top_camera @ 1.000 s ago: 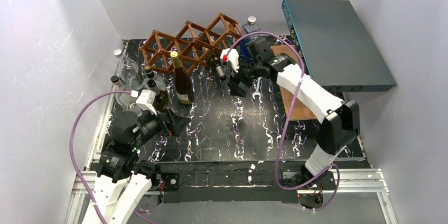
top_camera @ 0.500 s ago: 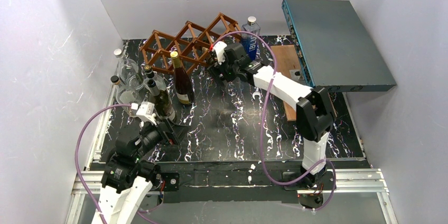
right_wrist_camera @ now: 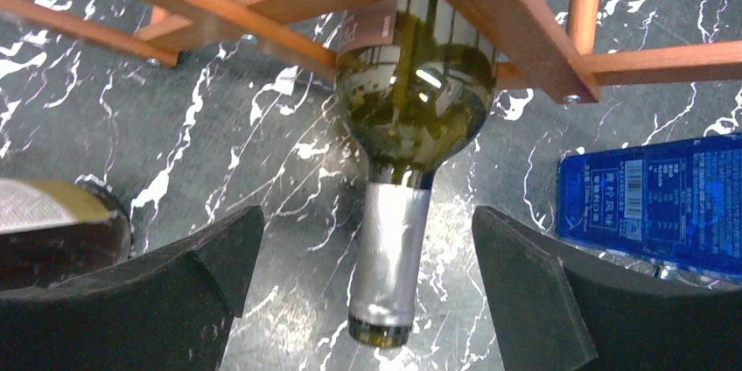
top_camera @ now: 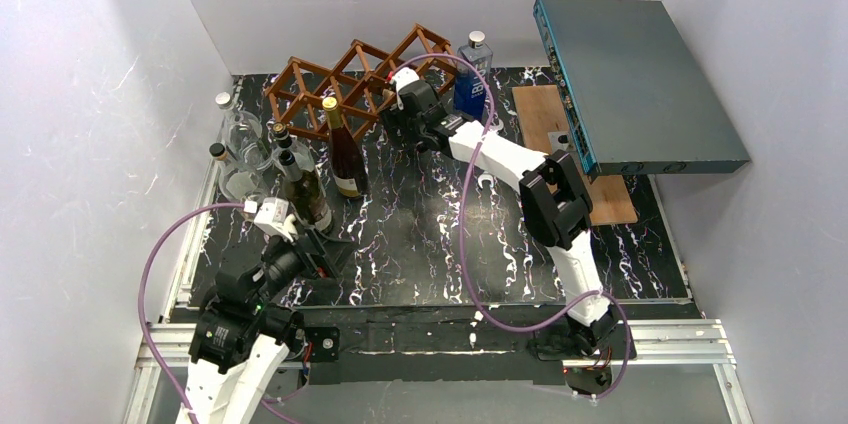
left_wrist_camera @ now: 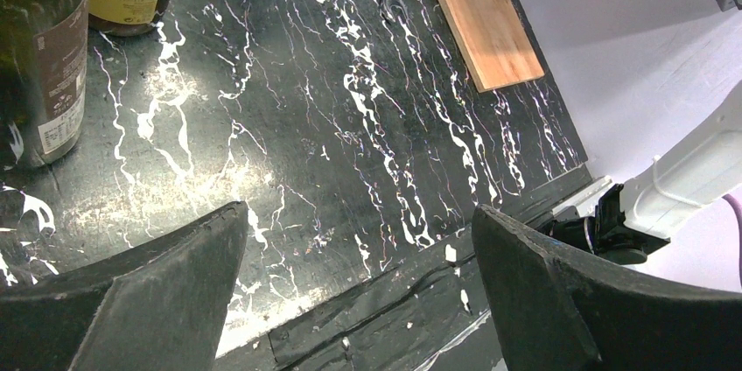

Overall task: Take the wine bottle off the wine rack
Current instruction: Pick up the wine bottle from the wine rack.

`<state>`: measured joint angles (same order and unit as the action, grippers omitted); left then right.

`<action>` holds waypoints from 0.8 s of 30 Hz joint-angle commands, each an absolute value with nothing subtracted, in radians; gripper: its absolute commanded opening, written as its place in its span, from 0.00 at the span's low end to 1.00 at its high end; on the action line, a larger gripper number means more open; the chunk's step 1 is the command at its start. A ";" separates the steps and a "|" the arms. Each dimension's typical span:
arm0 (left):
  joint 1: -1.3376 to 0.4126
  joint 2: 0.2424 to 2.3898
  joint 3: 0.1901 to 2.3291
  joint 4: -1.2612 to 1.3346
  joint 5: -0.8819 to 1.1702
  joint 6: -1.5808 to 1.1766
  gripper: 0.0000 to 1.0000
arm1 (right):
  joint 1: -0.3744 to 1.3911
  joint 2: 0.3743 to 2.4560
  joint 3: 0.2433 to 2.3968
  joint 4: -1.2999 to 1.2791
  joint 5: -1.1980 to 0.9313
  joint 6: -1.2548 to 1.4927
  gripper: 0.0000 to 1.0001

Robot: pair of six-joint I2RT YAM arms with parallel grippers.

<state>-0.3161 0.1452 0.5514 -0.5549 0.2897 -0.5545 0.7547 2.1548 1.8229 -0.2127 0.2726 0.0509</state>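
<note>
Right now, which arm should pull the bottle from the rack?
Right. The right end effector, open, faces the bottle in the rack; the left end effector hangs over the table, far off.

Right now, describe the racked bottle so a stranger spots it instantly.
Find the reddish-brown lattice wine rack at the back of the table. Near its right end lies a dark green wine bottle, silver-foiled neck sticking out. It alone lies down; the other bottles stand upright.

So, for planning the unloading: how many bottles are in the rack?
1: a green bottle lying neck-out in a cell of the rack, just in front of the open right gripper. Some cells are hidden, so maybe more.
</note>
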 commanded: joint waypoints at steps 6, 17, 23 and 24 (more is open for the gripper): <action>-0.313 0.143 0.548 -0.563 0.273 -0.538 0.98 | 0.732 2.267 2.032 -0.210 0.339 0.108 0.98; -0.312 0.149 0.546 -0.549 0.284 -0.525 0.98 | 0.710 2.359 2.113 -0.211 0.271 0.143 0.98; -0.313 0.143 0.545 -0.545 0.288 -0.520 0.98 | 0.710 2.391 2.123 -0.183 0.255 0.169 0.98; -0.312 0.143 0.544 -0.545 0.288 -0.520 0.98 | 0.710 2.397 2.124 -0.179 0.255 0.173 0.98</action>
<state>-0.3161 0.1429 0.5507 -0.5545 0.2775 -0.5362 0.7071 2.3810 2.0724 -0.2321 0.2718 0.1387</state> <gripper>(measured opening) 0.983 0.984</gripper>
